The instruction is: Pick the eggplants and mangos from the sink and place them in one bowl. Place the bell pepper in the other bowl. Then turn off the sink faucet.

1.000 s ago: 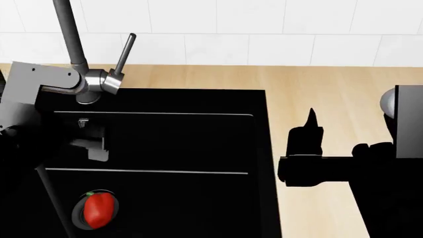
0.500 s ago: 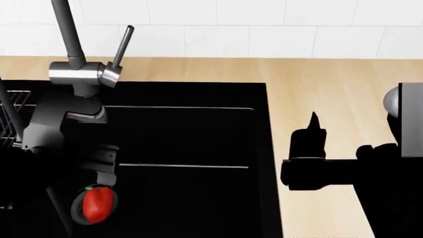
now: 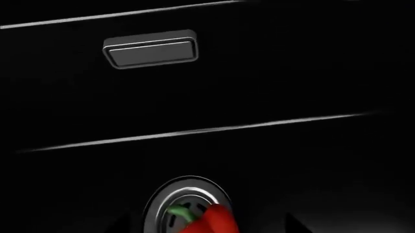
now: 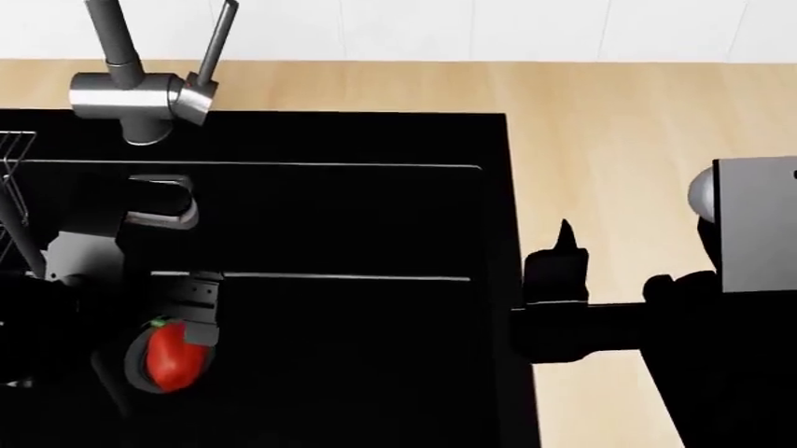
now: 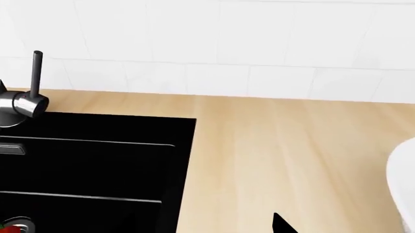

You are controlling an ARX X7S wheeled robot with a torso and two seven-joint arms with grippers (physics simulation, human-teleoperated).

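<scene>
White tile wall (image 5: pixel 259 43) behind, light wood countertop (image 4: pixel 622 140) w/ black sink (image 4: pixel 373 373) set into it.

L gripper (image 4: pixel 189 313): low inside the basin at its left, dark against dark; can't tell if fingers are apart or together. Its tip sits just above/beside the red bell pepper (image 4: pixel 172 357), contact unclear. Pepper rests on the round steel drain (image 3: pixel 188 206), green stem showing in L wrist view. Steel overflow slot (image 3: pixel 150 49) on far wall of basin. Wire rack (image 4: pixel 15 187) at far-left edge.

R gripper (image 4: pixel 561 257): over the countertop just right of the sink's right rim, nothing between the fingers; only one dark pointed fingertip reads clearly, so spread can't be told.

Sink faucet (image 4: pixel 137 93) at far-left rim, thin lever handle (image 4: pixel 215 42) slanted up. Curved white edge at right of R wrist view (image 5: pixel 401 179), prob. a bowl.
</scene>
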